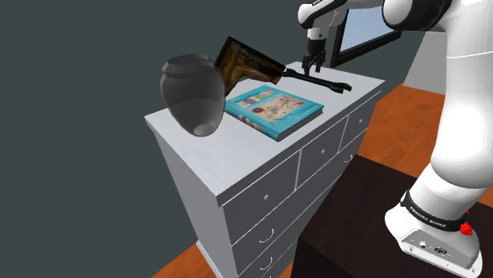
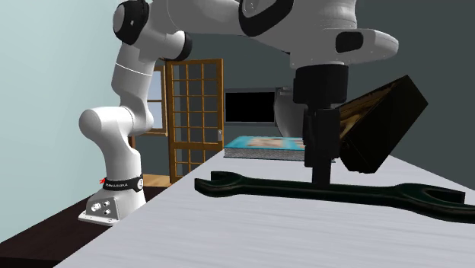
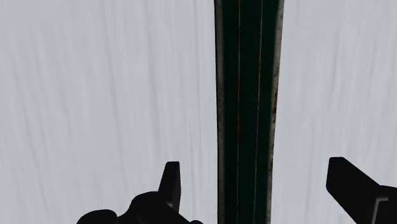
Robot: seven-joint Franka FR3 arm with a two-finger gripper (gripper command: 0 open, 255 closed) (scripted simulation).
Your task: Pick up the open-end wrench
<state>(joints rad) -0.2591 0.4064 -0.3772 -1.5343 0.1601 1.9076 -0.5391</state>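
We judge the reach done and the grasp itself not yet made. The gripper is spread wide, and the open-end wrench runs straight through the gap between its 2 fingers. In the wrist view neither finger touches the shaft, which sits closer to one finger than to the other, so nothing is held.

In the second exterior view the hand stands upright directly over the middle of the wrench, its tips down at the level of the shaft. The tool lies flat on the white dresser top under the hand. What is left, as we read it, is 2 steps: press the fingers together on the shaft, then lift.

The wrench is long, slim and very dark — nearly black with a green cast. Fine lines run along its flat shaft, and faint reddish specks mark one edge. It has a forked opening at each of its 2 ends. The hand sits about midway between them, which should keep the lift balanced.
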